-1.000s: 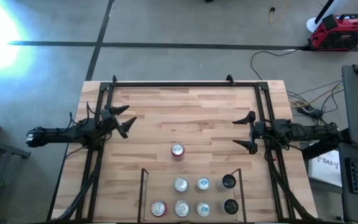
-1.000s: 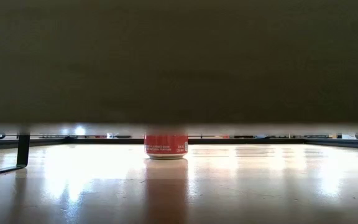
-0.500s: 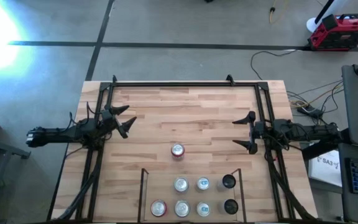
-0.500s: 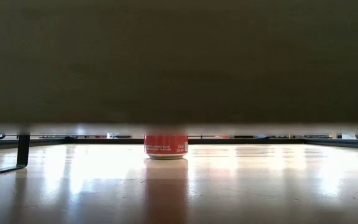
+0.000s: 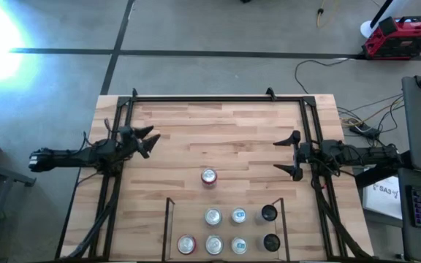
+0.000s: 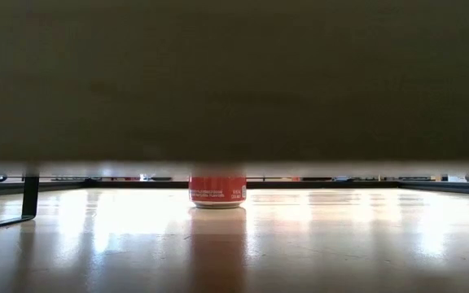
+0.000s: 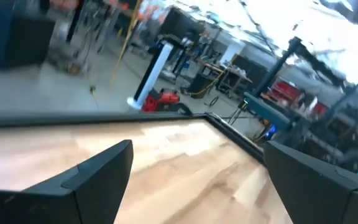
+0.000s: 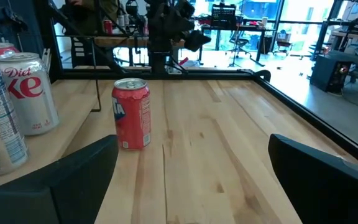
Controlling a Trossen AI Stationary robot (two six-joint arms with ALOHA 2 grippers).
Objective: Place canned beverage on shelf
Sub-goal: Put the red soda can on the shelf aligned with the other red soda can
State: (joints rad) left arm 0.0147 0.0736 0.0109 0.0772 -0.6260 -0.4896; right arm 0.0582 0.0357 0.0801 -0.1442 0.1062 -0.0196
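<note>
Red can alone on worktop, both pincers open, nothing gripped.
Red can [image 5: 208, 176] stands upright near worktop [image 5: 218, 131] centre, just outside the shelf [image 5: 169, 219], which holds 7 other cans. Left pincer [image 5: 146, 141] at left edge, right pincer [image 5: 291, 155] at right edge, both well apart from can.

Eight cans stand on the table [image 5: 254, 131] in the high view. One red can [image 5: 208, 177] stands alone at centre frame. Seven sit lower down inside the shelf [image 5: 169, 226]: four silver-topped ones, at [image 5: 213, 217], [image 5: 238, 215], [image 5: 213, 245] and [image 5: 238, 245], one red-sided can [image 5: 187, 245] at lower left, and two dark cans [image 5: 269, 213] and [image 5: 271, 242] at lower right. Two arms, two grippers: left gripper [image 5: 146, 140], right gripper [image 5: 292, 155].
</note>
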